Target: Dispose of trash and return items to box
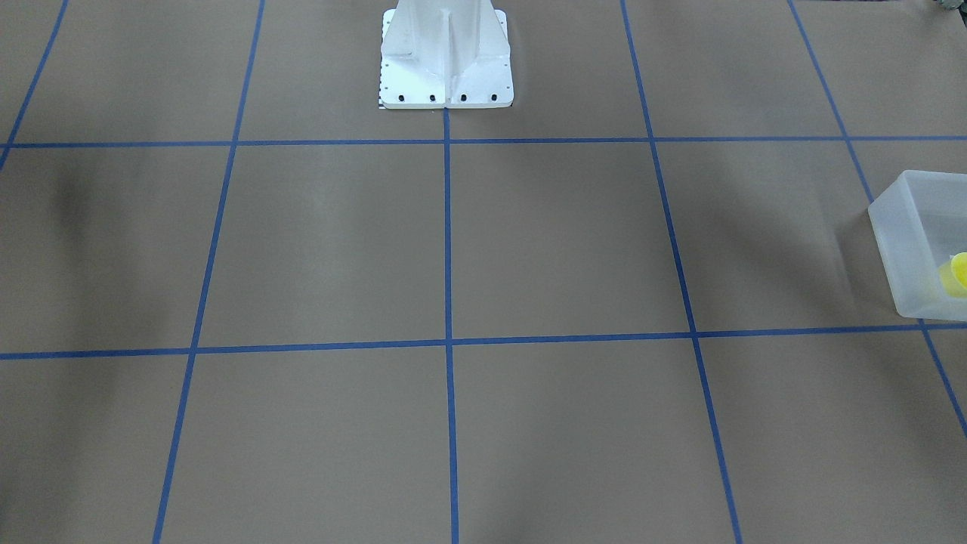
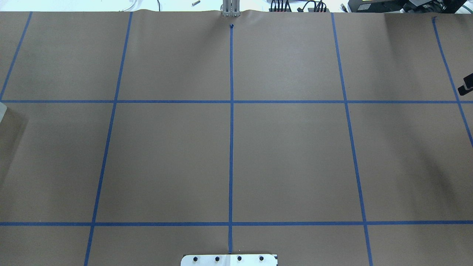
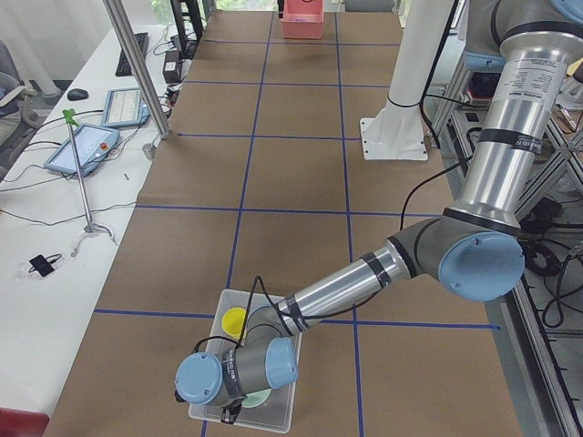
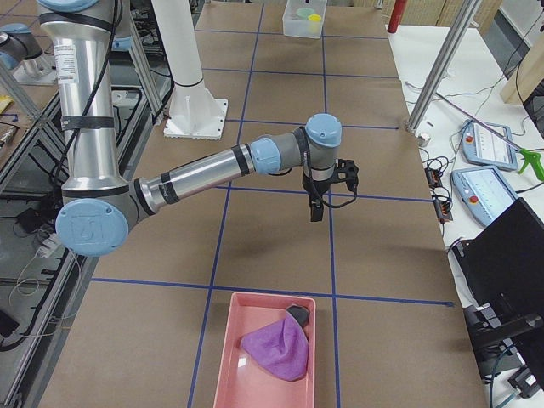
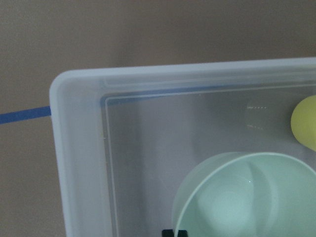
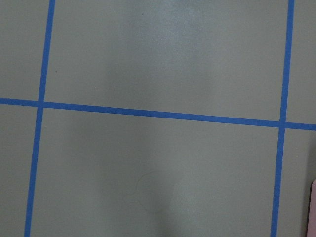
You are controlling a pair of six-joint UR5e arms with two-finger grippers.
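Observation:
The frosted white box (image 5: pixel 79 148) fills the left wrist view, and its corner also shows at the right edge of the front view (image 1: pixel 906 249). The mint-green bowl (image 5: pixel 247 197) and the yellow cup (image 5: pixel 307 123) are inside it. The cup also shows in the front view (image 1: pixel 958 272) and in the left side view (image 3: pixel 235 320). My left gripper (image 5: pixel 175 233) is over the box, its two tips close together on the bowl's near rim. My right gripper (image 4: pixel 316 208) hangs above bare table, pointing down. Only a dark part of it shows in the overhead view (image 2: pixel 466 85), but it is wide open.
A pink tray (image 4: pixel 229 374) near the table's right end holds a purple cloth (image 4: pixel 276 347) and a small dark object (image 4: pixel 297 314). Blue tape lines (image 2: pixel 231 111) grid the brown paper table cover. The white robot base (image 1: pixel 446 53) stands at the table's robot-side edge.

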